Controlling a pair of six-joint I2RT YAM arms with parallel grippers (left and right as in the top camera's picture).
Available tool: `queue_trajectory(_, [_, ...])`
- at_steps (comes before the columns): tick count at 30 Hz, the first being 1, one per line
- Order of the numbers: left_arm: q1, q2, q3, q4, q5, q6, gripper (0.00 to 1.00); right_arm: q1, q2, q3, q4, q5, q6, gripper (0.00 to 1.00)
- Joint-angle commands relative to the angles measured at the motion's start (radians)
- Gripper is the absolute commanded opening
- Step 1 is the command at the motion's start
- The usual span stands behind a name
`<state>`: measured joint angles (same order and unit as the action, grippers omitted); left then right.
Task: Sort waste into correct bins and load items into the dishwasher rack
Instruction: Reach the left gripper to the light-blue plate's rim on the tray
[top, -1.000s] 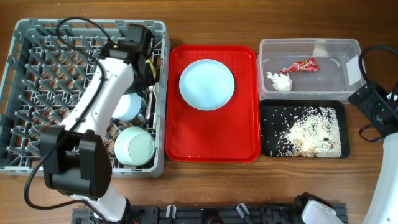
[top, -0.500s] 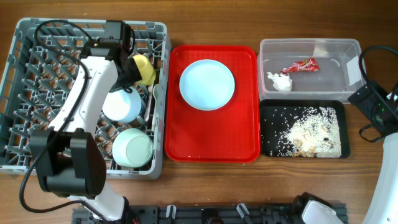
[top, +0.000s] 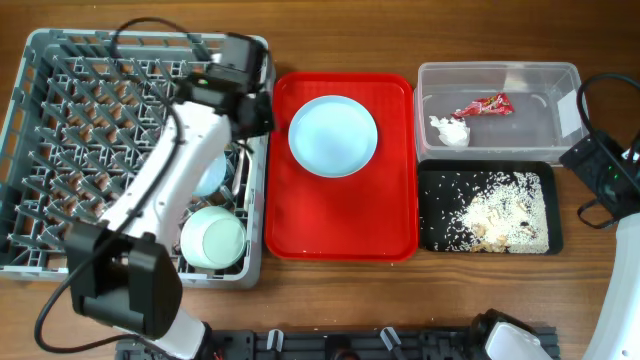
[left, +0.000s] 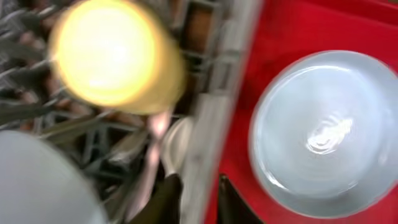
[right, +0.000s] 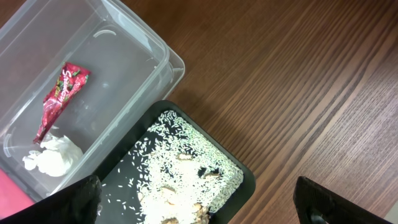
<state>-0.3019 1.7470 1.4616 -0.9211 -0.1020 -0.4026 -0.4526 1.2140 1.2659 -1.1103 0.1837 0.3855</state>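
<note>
My left gripper (top: 262, 112) (left: 198, 200) is open and empty, its fingers passing above the right wall of the grey dishwasher rack (top: 60, 60) (left: 214, 93). The yellow cup (left: 112, 56) sits in the rack just beyond it, hidden under my arm in the overhead view. The light blue bowl (top: 210, 178), the pale green bowl (top: 215, 238) and a white spoon (left: 174, 143) are in the rack. The light blue plate (top: 333, 135) (left: 320, 134) lies on the red tray (top: 340, 225). My right gripper (top: 600, 165) (right: 199, 205) is wide open at the right.
The clear tub (top: 540, 75) (right: 130, 37) holds the red wrapper (top: 482, 105) (right: 61, 99) and the white napkin (top: 450, 130) (right: 53, 155). The black tray (top: 432, 215) (right: 245, 177) in front of it holds rice (top: 500, 215) (right: 180, 168). Bare wooden table lies to the right.
My left arm has swung right from inside the rack to its right wall. The yellow cup, seen free in the rack half a second ago, is now under my arm.
</note>
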Motion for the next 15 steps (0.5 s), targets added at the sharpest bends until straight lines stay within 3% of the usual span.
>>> queue_trajectory(1, [-0.096,0.003,0.008,0.074,0.019,0.001,0.39,-0.003,0.006,0.017,0.002,0.003,0.007,1.0])
queue_trajectory(11, [-0.129,0.121,0.008,0.111,-0.003,-0.029,0.53,-0.003,0.006,0.017,0.002,0.003,0.008,1.0])
queue_trajectory(15, [-0.129,0.161,0.008,0.126,-0.002,-0.029,0.54,-0.003,0.006,0.017,0.002,0.003,0.008,1.0])
